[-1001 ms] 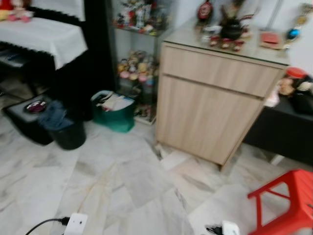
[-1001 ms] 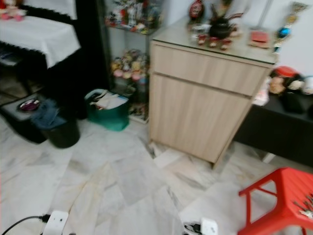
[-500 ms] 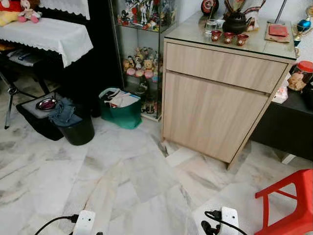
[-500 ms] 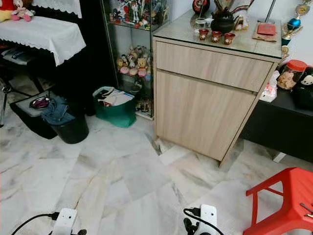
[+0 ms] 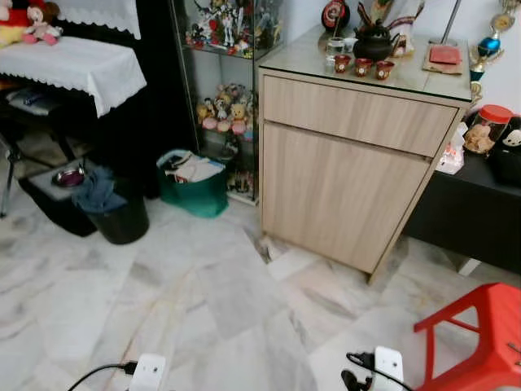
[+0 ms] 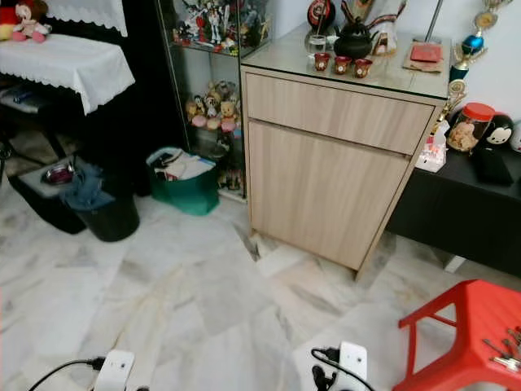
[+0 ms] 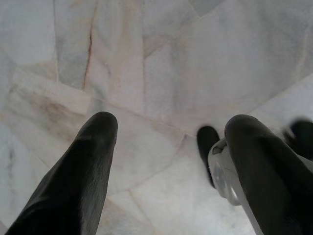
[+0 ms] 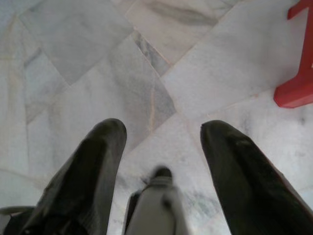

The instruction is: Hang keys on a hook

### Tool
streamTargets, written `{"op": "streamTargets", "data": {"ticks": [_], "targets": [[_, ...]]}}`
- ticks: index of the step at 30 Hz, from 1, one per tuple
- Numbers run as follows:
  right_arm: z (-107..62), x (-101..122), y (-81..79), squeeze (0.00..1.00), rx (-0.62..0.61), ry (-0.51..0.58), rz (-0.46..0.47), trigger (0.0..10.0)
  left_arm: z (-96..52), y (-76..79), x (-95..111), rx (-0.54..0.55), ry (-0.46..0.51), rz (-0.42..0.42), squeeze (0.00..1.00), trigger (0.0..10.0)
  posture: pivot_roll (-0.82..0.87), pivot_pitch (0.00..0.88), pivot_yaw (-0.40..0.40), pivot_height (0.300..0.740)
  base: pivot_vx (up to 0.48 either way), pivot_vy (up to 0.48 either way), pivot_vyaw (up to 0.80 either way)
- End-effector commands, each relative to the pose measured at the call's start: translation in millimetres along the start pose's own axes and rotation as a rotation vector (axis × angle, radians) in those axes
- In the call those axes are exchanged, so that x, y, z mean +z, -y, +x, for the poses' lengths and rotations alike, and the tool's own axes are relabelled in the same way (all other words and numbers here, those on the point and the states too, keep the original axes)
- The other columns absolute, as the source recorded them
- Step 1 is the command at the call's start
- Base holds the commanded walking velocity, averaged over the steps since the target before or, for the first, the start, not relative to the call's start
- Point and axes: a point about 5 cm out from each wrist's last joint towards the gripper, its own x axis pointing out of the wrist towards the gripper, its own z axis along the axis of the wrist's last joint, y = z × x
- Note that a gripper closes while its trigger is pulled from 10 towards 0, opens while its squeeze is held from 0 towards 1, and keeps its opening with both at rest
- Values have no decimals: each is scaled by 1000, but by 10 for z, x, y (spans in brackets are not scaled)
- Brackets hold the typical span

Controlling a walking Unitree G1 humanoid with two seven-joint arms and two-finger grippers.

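Keys: a small bunch of keys point(image 6: 503, 352) lies on the seat of the red stool point(image 6: 468, 330), at the right of the scene near the robot.
Left tool: the left tool point(image 7: 168, 129) hangs low over the marble floor point(image 5: 203, 301), its two black fingers point(image 7: 93, 147) spread apart with nothing between them.
Right tool: the right tool point(image 8: 164, 129) also hangs over the floor, fingers parted and empty; a leg of the red stool sits beside it.
Cabinet: a light wooden cabinet point(image 5: 350, 171) stands ahead against the wall, with a drawer above a door.
Tabletop: the cabinet's glass tabletop point(image 5: 407, 77) carries a dark teapot point(image 5: 373, 42), three small red cups point(image 5: 361, 65) and a red packet point(image 5: 445, 54).
Glass shelves: a glass case of toys point(image 5: 224, 106) stands left of the cabinet.
Floor items: a green bag point(image 5: 193, 183) sits before the case, a black bin point(image 5: 118, 216) further left.
Left side: a white cloth point(image 5: 73, 69) covers a table.
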Motion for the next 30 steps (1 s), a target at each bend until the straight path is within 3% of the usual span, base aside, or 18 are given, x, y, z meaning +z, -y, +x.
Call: {"op": "streamTargets", "data": {"ticks": [1,6,18,30], "targets": [[-10,30,88,0,-25,9,4,10000,6,71,20,-14,4,3,0,10000,34,0,-12,740,0,-401,0],[-9,42,103,0,-27,4,14,10000,8,95,35,-10,12,-18,0,10000,40,0,-26,740,0,-390,-80],[-7,57,113,0,-18,-6,-11,10000,8,119,25,-2,2,-34,0,10000,38,0,-45,740,0,-386,-734],[-17,35,141,0,-18,-12,-16,10000,6,133,11,-7,-2,-29,0,10000,38,0,-46,740,0,-382,0]]}}
